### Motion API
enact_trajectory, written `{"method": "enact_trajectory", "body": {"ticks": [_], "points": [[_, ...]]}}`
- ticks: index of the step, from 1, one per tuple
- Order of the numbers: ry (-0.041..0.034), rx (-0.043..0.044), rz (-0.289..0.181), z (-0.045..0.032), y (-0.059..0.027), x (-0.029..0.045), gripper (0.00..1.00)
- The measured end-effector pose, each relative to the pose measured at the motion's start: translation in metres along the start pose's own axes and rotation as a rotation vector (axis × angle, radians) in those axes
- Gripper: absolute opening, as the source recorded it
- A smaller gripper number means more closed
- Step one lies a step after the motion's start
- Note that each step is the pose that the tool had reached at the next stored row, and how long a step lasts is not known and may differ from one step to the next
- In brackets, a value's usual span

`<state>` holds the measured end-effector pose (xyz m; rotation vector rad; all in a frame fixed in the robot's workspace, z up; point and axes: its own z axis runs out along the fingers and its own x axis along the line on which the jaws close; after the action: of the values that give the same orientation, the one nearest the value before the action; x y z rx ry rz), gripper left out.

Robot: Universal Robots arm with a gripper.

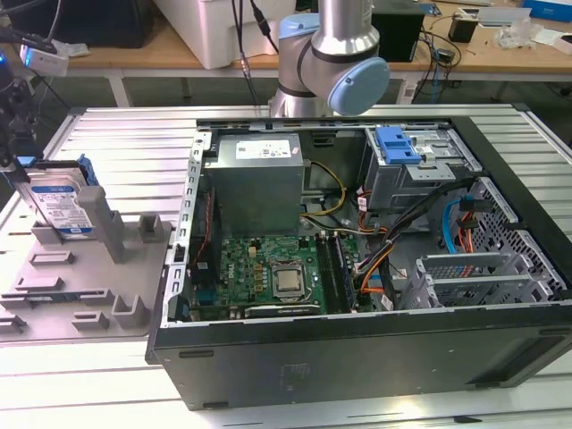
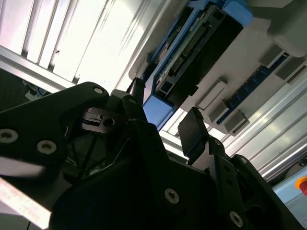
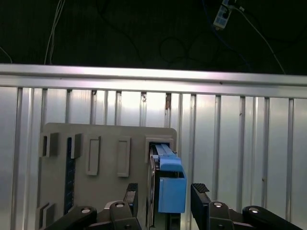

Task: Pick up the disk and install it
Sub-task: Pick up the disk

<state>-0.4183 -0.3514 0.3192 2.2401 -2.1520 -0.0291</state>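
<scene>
Pick step in hand: jaws are hanging released, one each side of the disk (image 3: 171, 188), which is standing on edge in its slot in the grey holder (image 3: 108, 136) on the surface (image 3: 240, 139). No contact seen. Next move, I'd judge, is calling for a square squeeze on the blue bracket w/o tilting it. Count: 1 disk, 1 holder, 1 PC case (image 1: 357, 366), the case sitting well apart from jaws.

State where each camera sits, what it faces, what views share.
Exterior view: off the arm, looking down on the open computer case and grey holder; arm behind the case.
First wrist view: at the wrist, looking down past open jaws straddling the disk.
Second wrist view: at the wrist, slanting past the jaws at the disk.
Shared: the disk in the holder.
</scene>
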Motion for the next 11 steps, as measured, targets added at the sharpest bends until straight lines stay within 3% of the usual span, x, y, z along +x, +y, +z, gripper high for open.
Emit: {"method": "enact_trajectory", "body": {"ticks": [11], "points": [[0.0001, 0.0001, -0.001, 0.0022, 0.0022, -0.001, 0.56]]}}
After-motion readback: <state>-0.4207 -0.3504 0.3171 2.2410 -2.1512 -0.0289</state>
